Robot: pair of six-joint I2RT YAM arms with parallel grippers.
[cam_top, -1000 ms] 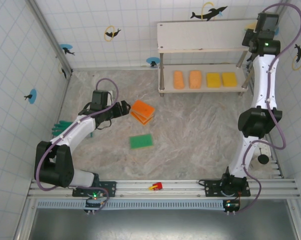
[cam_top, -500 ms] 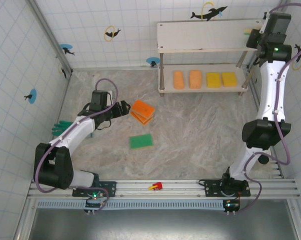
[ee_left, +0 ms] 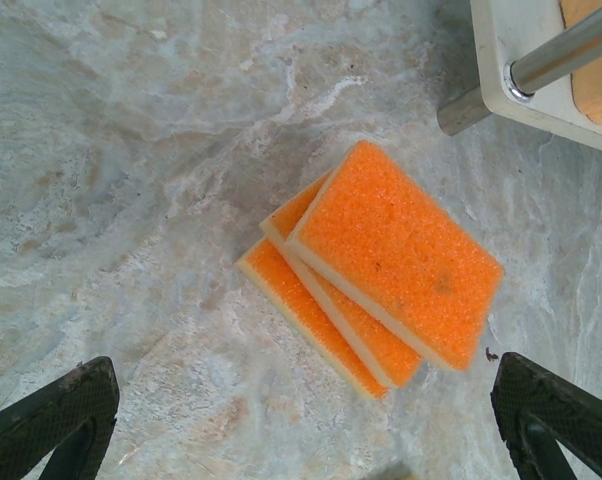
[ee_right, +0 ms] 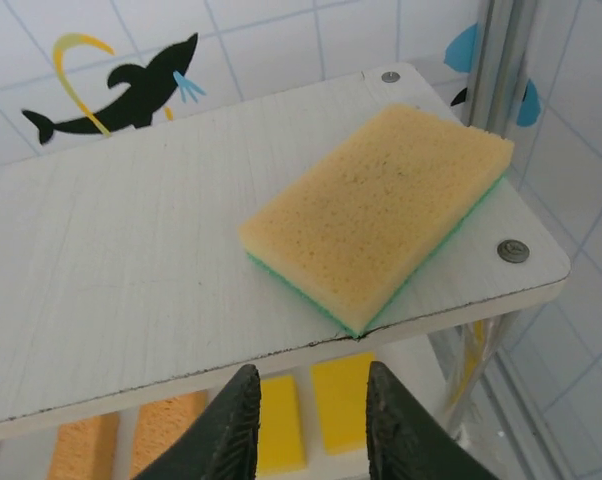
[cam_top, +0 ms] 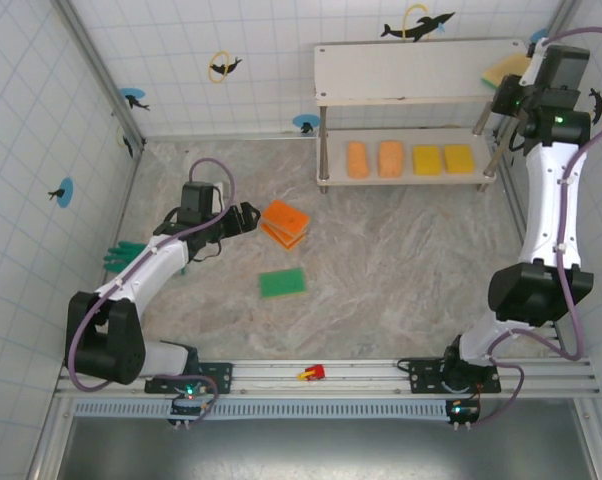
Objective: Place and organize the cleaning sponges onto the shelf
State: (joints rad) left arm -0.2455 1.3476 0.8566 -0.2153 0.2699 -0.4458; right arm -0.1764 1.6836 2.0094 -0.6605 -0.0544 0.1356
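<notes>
Clearly the weak spot is the yellow-and-green sponge (ee_right: 376, 215). It lies loose and askew at the right end of the shelf's (cam_top: 411, 72) top board (ee_right: 131, 290), and one corner reaches the front edge. The right fingers (ee_right: 243, 420) sit just below and in front of that edge, a narrow gap between them and nothing in it. If they rise or swing while this close, they could clip the corner and tip the sponge off the board, probably behind the lower tier where it would be hard to recover. Soft foam may also cling to a pad and drag.

Four sponges, two orange (cam_top: 357, 159) and two yellow (cam_top: 426, 159), line the lower board.

The left fingers (ee_left: 56, 415) are spread wide and empty above the fanned stack of orange sponges (ee_left: 391, 250) on the surface (ee_left: 131, 150), near a shelf leg (ee_left: 571, 45). Because the stack is offset, a close could pinch only the top one or skew the rest, and a lift of several might shed one on the way. The green sponge (cam_top: 282, 282) lies apart, nearer the arms.
</notes>
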